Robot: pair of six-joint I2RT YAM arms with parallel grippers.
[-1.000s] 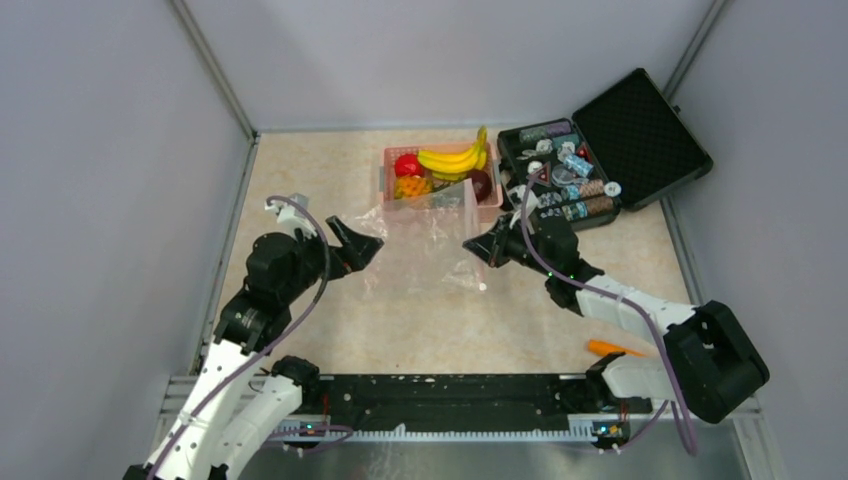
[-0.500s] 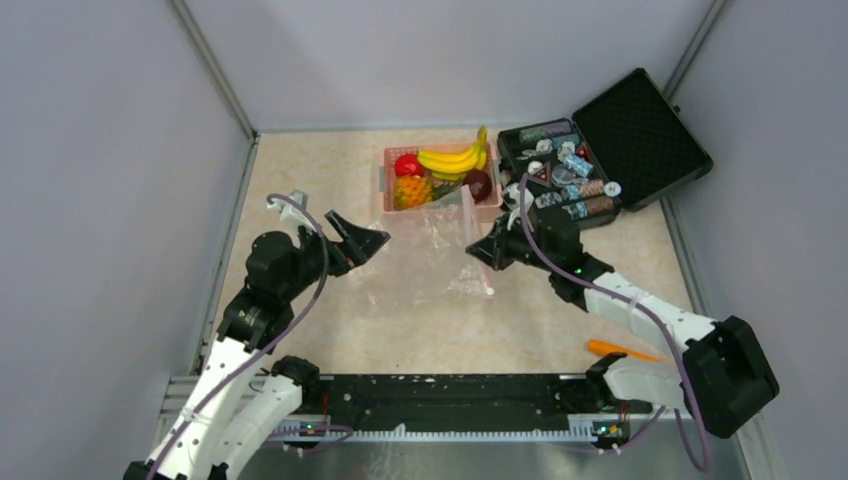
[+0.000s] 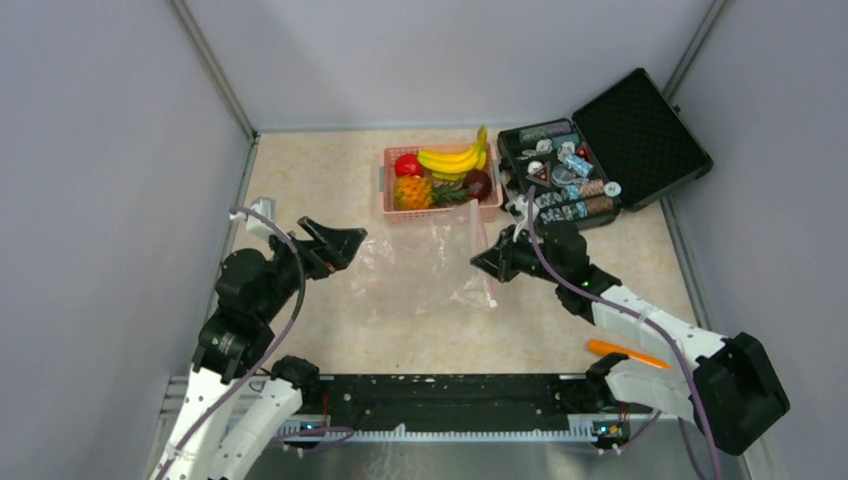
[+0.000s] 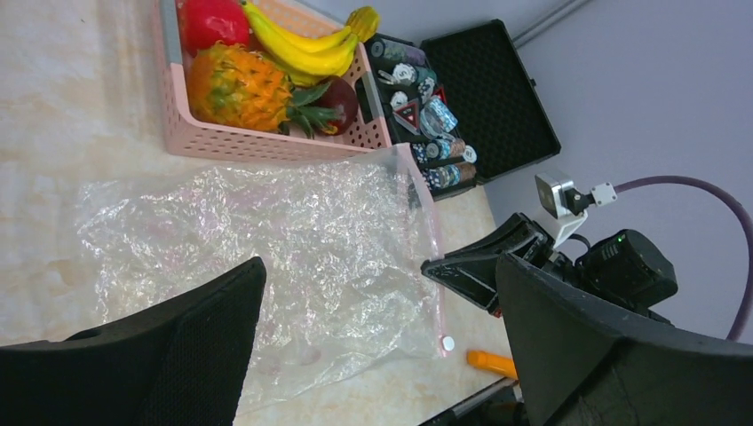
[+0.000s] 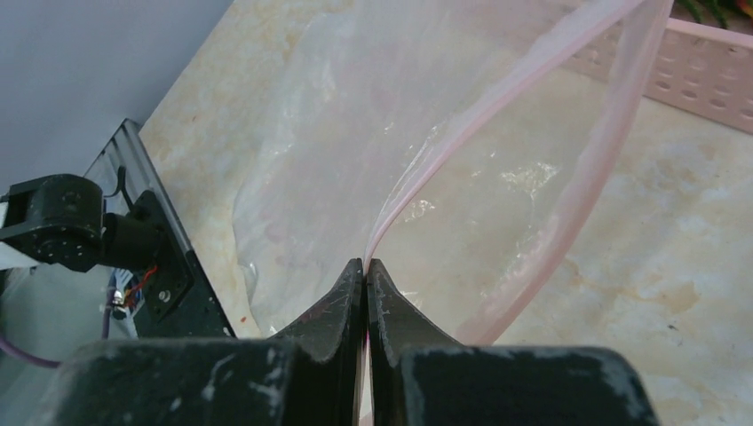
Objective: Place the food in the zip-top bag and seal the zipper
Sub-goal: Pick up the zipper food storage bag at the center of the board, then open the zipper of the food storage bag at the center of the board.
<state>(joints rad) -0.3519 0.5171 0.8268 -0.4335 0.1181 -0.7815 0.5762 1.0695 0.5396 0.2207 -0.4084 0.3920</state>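
The clear zip-top bag point(image 3: 415, 268) lies crinkled on the table just in front of the pink basket point(image 3: 385, 182). The banana bunch point(image 3: 452, 159), pineapple point(image 3: 411, 190), red fruit point(image 3: 406, 165) and maroon fruit point(image 3: 478, 183) all sit in the basket. The pink zipper strip point(image 3: 491, 293) runs along the bag's right edge. My right gripper point(image 3: 487, 263) is shut on this strip point(image 5: 497, 99) and lifts one lip, so the mouth gapes. My left gripper point(image 3: 338, 243) is open and empty at the bag's left edge; the bag point(image 4: 266, 231) shows between its fingers.
An open black case point(image 3: 590, 160) of small trinkets stands at the back right, beside the basket. An orange stick point(image 3: 615, 349) lies near the right arm's base. Grey walls close in the left, back and right sides.
My left gripper has risen, off the bag's left corner. My right gripper has shifted slightly nearer, still holding the strip. The bag lies flatter.
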